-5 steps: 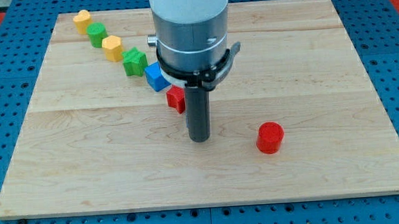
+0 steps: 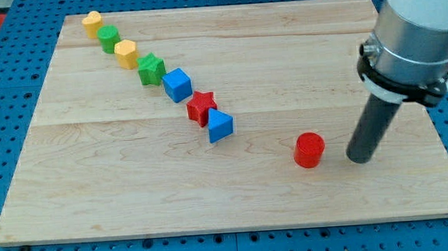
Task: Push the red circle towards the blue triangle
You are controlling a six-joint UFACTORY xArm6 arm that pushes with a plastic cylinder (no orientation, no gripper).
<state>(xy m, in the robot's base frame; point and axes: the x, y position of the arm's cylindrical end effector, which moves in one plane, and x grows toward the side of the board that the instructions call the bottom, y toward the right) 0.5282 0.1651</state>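
Observation:
The red circle lies on the wooden board, right of centre and toward the view's bottom. The blue triangle lies to its left and a little higher, at the lower end of a diagonal row of blocks. My tip stands on the board just right of the red circle, with a small gap between them. The rod rises from the tip toward the view's upper right.
The diagonal row runs up to the view's top left: red star, blue cube, green star, yellow block, green block, yellow heart. The board's right edge is near the rod.
The arm has swung from the board's middle to the right side of the red circle. The blue triangle, hidden before by the rod, now shows. The red circle sits slightly further right and up.

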